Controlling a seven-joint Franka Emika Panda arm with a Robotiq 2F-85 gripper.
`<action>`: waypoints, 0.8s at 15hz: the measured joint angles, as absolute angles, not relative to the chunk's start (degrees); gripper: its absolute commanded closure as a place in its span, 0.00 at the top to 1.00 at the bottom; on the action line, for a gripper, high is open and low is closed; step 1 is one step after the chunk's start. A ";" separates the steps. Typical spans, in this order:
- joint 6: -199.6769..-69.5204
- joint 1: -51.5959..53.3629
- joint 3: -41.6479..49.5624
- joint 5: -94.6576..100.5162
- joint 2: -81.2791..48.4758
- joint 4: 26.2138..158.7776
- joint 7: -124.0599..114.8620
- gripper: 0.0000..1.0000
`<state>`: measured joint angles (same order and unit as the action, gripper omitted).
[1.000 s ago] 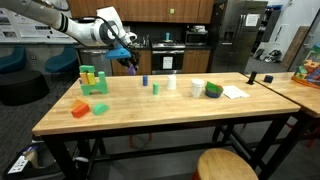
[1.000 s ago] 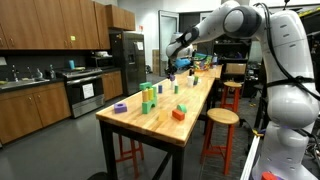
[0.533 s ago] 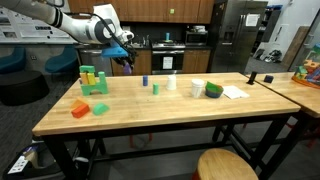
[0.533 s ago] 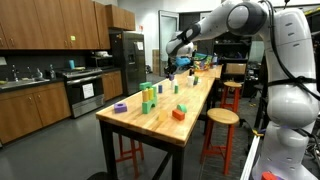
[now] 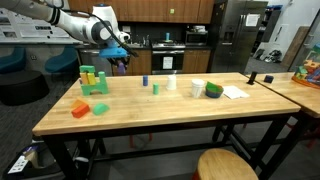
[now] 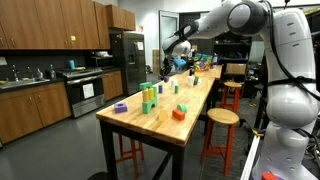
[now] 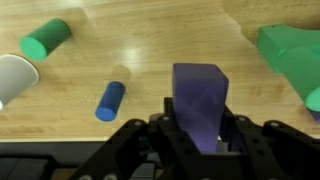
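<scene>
My gripper point(image 7: 200, 126) is shut on a purple block point(image 7: 200, 100), which stands upright between the jaws in the wrist view. The table point(image 7: 170, 45) lies below it, with a blue cylinder point(image 7: 110, 99) to the left, then a green cylinder point(image 7: 45, 40) and a white cup point(image 7: 12, 75). A green block point(image 7: 292, 52) shows at the right edge. In the first exterior view the gripper point(image 5: 121, 62) point(image 6: 166, 67) hangs above the far side of the table, between the green block stack point(image 5: 93, 80) and the blue cylinder point(image 5: 143, 79).
An orange block point(image 5: 80, 109) and a small green block point(image 5: 100, 109) lie near the front left. A second white cup point(image 5: 197, 88), a green bowl point(image 5: 214, 90) and paper point(image 5: 234, 91) sit to the right. A stool point(image 5: 228, 165) stands in front; another table point(image 5: 300, 92) adjoins.
The arm has carried the purple block a little to the left in the exterior view, toward the green block stack. The grip has not changed.
</scene>
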<state>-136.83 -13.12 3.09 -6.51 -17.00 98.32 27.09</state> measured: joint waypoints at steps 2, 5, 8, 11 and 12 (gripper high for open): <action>-136.21 -13.54 1.20 -10.15 -16.78 98.32 34.11 0.16; -133.44 -14.60 -0.54 -15.21 -16.22 98.26 45.55 0.16; -127.94 -16.02 -0.78 -19.35 -16.02 97.10 57.47 0.16; -118.53 -18.61 0.14 -20.98 -16.34 93.39 69.05 0.16; -114.74 -19.62 0.79 -21.10 -16.60 91.59 72.92 0.16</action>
<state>-114.74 -19.62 0.79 -21.10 -16.60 91.59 72.92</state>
